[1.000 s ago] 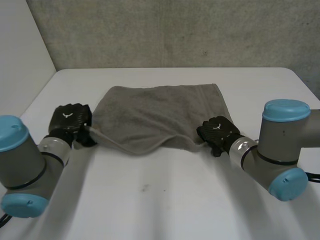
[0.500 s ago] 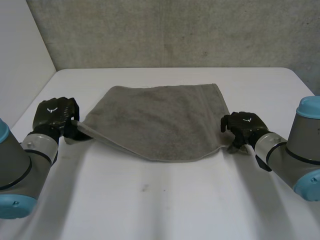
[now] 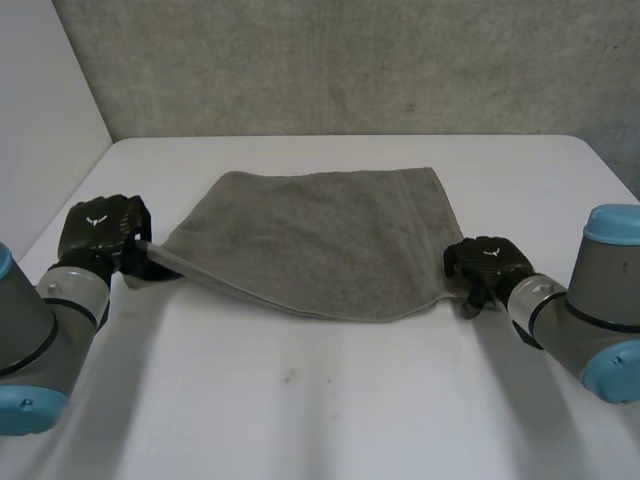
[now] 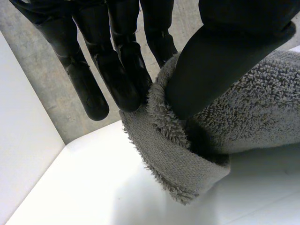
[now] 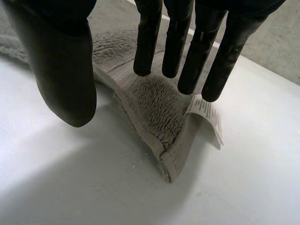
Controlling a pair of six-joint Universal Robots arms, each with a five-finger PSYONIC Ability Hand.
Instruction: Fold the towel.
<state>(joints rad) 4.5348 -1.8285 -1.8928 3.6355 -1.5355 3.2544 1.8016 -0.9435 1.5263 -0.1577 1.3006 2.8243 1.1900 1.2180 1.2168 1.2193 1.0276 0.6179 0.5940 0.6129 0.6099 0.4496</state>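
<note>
A grey towel point(image 3: 320, 240) lies spread on the white table point(image 3: 330, 400), its near edge pulled fairly straight. My left hand point(image 3: 100, 225) is at the towel's near left corner. In the left wrist view the fingers point(image 4: 119, 70) and thumb point(image 4: 220, 61) pinch that corner of the towel point(image 4: 187, 154), holding it a little off the table. My right hand point(image 3: 482, 262) is at the near right corner. There its fingers point(image 5: 176, 42) are straight and spread above the corner point(image 5: 159, 112), which rests on the table with a white label point(image 5: 206, 115) sticking out.
A grey concrete wall point(image 3: 350, 60) stands behind the table's far edge. A white panel point(image 3: 40, 130) closes off the left side. Bare table lies in front of the towel, between my two arms.
Both hands moved outward, stretching the towel's sagging near edge straight. The right hand opened and let go of its corner, which now lies on the table.
</note>
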